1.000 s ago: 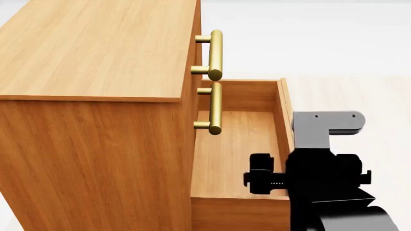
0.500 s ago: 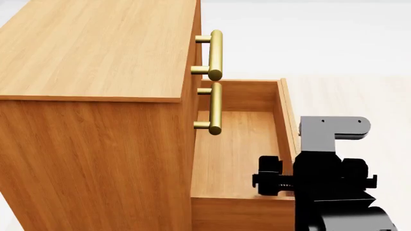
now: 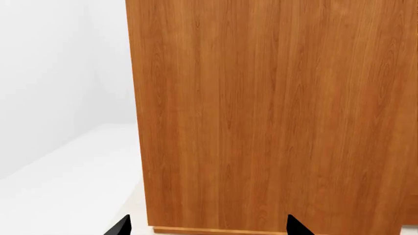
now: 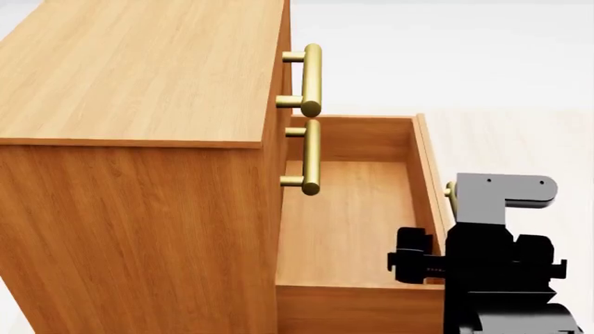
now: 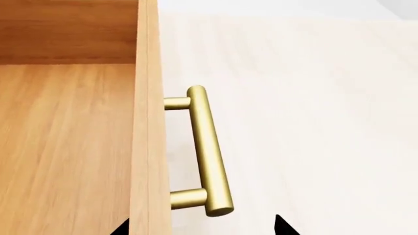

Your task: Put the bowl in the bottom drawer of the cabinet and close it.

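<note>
The bottom drawer (image 4: 348, 223) of the cabinet (image 4: 139, 139) stands pulled out and holds nothing; the bowl is in no view. The right claw (image 5: 199, 227) is spread apart around the drawer's brass handle (image 5: 207, 152), not touching it. The left claw (image 3: 205, 227), also spread apart, faces the cabinet's side panel.

I'm working in a bare simulated room, loosely home-like: a wood-grain cabinet (image 4: 139, 139) with brass bar handles (image 4: 311, 80), a pale plank floor (image 5: 313, 98), and plain white walls (image 3: 58, 73) around it.
</note>
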`<state>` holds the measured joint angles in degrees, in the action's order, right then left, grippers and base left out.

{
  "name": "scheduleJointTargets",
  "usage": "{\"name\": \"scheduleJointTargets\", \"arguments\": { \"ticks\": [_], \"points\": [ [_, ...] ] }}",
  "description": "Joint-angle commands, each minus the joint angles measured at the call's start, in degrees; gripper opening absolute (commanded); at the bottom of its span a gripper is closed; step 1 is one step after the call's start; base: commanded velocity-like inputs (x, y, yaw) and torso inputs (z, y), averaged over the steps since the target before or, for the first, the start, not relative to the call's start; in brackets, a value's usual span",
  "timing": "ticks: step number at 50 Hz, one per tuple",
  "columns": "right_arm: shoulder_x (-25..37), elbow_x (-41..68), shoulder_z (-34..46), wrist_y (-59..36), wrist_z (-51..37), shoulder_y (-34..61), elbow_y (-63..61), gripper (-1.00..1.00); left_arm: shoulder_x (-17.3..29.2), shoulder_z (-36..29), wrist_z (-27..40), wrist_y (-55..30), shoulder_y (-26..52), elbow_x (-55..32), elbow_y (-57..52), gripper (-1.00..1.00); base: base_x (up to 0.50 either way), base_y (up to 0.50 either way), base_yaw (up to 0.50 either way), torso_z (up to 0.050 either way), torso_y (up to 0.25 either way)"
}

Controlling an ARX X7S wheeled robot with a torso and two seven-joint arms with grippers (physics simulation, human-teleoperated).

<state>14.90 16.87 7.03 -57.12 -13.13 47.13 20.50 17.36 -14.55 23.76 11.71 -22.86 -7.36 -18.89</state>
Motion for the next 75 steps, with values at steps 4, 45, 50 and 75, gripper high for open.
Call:
{"name": "scheduleJointTargets", "arguments": {
  "ticks": [4,45,50,75],
  "points": [
    [0.6,-2.4,-0.3,2.9,-1.3,0.0,4.0,1.0,0.3,-0.3,0.5,-0.1,0.1,-0.1,-0.1,1.0,0.0,0.0,0.0,0.0,0.0],
    [1.9,-3.6,-1.0,9.0,-2.0,2.4,14.0,1.0,1.1,-1.2,1.5,-0.3,0.4,-0.5,-0.1,1.0,0.01,0.0,0.0,-0.003,0.0],
    [2.2,-2.4,-1.5,8.5,-1.2,0.7,8.5,1.0,1.2,-1.2,1.6,-0.3,0.4,-0.5,-0.2,1.0,0.01,0.0,0.0,-0.002,0.0],
    [6.5,-1.6,-1.0,19.2,2.4,-8.0,-14.8,1.0,1.5,-1.7,2.0,-0.1,0.6,-0.7,0.1,1.0,0.0,0.0,0.0,0.0,0.0]
  ]
}}
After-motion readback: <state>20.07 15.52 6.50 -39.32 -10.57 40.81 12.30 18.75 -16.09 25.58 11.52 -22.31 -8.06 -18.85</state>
